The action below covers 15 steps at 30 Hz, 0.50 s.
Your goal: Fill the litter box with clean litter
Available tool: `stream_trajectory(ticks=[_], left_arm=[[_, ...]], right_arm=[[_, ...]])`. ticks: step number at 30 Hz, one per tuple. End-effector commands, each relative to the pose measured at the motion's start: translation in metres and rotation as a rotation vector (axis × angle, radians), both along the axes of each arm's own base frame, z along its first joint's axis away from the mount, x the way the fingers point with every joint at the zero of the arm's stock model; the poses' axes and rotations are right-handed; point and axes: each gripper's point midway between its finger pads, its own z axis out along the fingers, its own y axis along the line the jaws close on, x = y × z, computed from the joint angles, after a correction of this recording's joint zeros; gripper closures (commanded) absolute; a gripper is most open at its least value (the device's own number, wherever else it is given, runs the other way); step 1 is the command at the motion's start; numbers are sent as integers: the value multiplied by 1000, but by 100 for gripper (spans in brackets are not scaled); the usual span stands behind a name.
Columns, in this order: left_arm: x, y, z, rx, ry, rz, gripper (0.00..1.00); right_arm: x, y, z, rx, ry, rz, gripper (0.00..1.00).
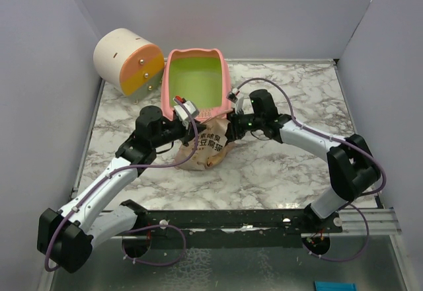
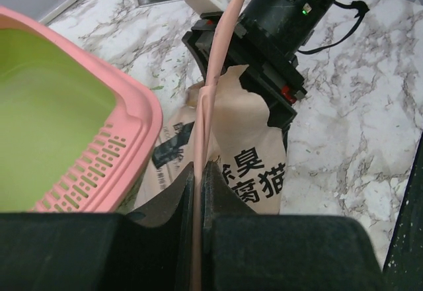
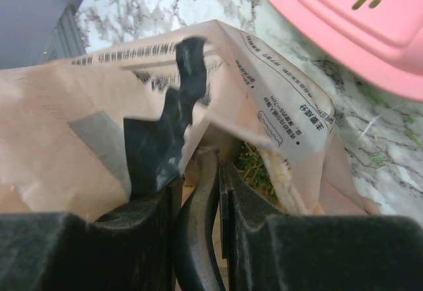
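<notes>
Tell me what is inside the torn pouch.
Through the torn mouth of the pouch, a patch of greenish litter shows in the right wrist view. How much lies deeper cannot be seen: the tan paper walls and the right gripper cover it.

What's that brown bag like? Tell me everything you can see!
The brown bag is a crinkly tan paper pouch with black printed writing. Its top is torn open, and greenish bits show inside. It stands on the marble table right beside the pink litter box. The left gripper and right gripper each pinch its top edge.
</notes>
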Motion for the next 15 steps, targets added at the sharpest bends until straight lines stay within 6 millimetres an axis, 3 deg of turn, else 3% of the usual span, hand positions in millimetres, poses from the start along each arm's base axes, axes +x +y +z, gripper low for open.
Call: stream_trajectory(ticks=[1, 5, 15], left_arm=[[9, 17, -25, 93, 36, 96, 100], [8, 21, -16, 97, 8, 102, 100], [8, 14, 34, 58, -101, 53, 100]], right_arm=[[-68, 3, -3, 97, 330, 196, 99], [-56, -1, 7, 140, 344, 149, 99], [-33, 3, 23, 219, 365, 91, 99]])
